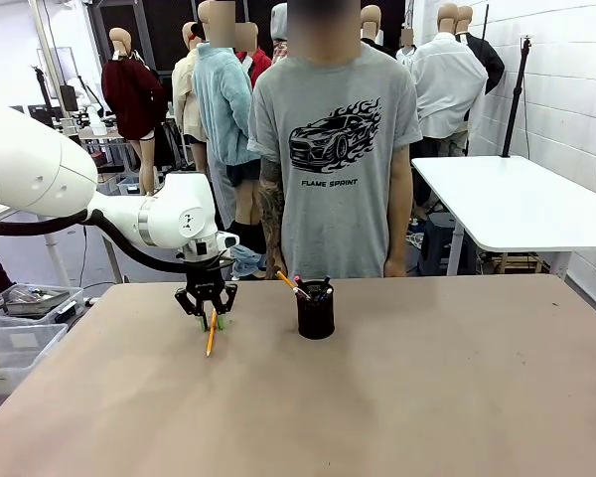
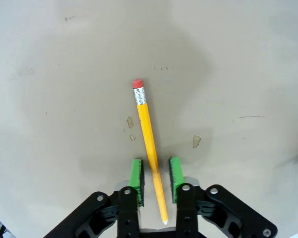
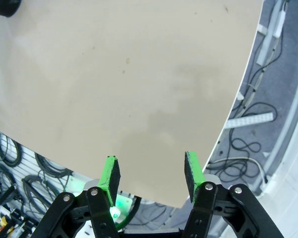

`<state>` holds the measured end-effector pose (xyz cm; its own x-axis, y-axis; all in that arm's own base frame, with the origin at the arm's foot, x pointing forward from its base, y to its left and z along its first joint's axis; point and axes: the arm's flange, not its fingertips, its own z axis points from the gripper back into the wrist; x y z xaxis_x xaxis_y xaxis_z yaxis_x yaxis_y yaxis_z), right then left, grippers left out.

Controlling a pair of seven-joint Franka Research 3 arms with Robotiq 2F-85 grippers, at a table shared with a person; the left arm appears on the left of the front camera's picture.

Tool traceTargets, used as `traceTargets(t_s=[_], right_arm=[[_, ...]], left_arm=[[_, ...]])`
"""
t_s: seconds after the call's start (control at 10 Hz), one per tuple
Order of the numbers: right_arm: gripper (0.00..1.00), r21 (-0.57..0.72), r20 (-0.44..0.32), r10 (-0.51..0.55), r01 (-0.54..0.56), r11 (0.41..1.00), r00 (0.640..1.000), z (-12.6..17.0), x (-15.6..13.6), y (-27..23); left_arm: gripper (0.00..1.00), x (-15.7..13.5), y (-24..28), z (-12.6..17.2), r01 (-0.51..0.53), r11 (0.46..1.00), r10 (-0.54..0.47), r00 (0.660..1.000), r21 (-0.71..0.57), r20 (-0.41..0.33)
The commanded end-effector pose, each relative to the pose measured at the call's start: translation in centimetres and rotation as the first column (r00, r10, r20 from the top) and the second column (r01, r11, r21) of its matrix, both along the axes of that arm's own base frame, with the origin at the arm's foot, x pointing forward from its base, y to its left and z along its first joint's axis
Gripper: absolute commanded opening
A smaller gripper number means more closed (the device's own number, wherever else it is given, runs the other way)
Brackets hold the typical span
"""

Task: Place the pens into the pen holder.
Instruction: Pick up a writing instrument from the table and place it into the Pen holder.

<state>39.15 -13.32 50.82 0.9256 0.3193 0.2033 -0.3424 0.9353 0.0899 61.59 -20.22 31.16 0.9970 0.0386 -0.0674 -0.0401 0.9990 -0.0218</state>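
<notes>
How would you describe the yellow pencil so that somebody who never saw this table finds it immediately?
Start at the black mesh pen holder near the table's far edge, in front of the person. Look to its left, under the white arm's left pincer. The pencil lies there between the green pads, yellow-orange with a pink eraser; the other pens stand in the holder.

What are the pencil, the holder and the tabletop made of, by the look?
Pencil: likely wood, glossy yellow paint, metal ferrule, pink rubber eraser. Pen holder: black, matte; mesh not resolvable here, so metal or plastic is open. Table: smooth matte beige, probably laminate, with small chips and scuffs.
</notes>
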Motion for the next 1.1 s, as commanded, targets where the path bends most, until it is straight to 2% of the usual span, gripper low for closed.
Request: traceTargets(t_s=[0.0,0.4,0.5,0.8,0.9,1.0], right_arm=[[0.66,-0.014,0.006,-0.001,0.002,1.000,1.000,-0.4,0.0,0.0],[0.66,-0.014,0.006,-0.001,0.002,1.000,1.000,-0.4,0.0,0.0],[0.66,-0.014,0.006,-0.001,0.002,1.000,1.000,-0.4,0.0,0.0],[0.66,-0.014,0.006,-0.001,0.002,1.000,1.000,-0.4,0.0,0.0],[0.66,-0.014,0.006,-0.001,0.002,1.000,1.000,-0.4,0.0,0.0],[0.66,-0.014,0.006,-0.001,0.002,1.000,1.000,-0.4,0.0,0.0]], left_arm=[[0.00,0.5,-0.2,0.1,-0.033,0.999,0.034,0.999,0.029,-0.003],[0.00,0.6,-0.1,-0.2,-0.032,0.999,0.033,0.999,0.040,-0.016],[0.00,0.5,-0.2,-0.3,-0.007,0.999,0.007,1.000,0.033,-0.012],[0.00,-0.8,-0.6,3.2,0.120,0.993,-0.120,0.983,0.009,0.136],[0.00,-1.3,-0.6,4.8,0.196,0.980,-0.189,0.960,-0.015,0.205],[0.00,-1.7,-0.6,6.0,0.306,0.950,-0.280,0.920,-0.056,0.276]])
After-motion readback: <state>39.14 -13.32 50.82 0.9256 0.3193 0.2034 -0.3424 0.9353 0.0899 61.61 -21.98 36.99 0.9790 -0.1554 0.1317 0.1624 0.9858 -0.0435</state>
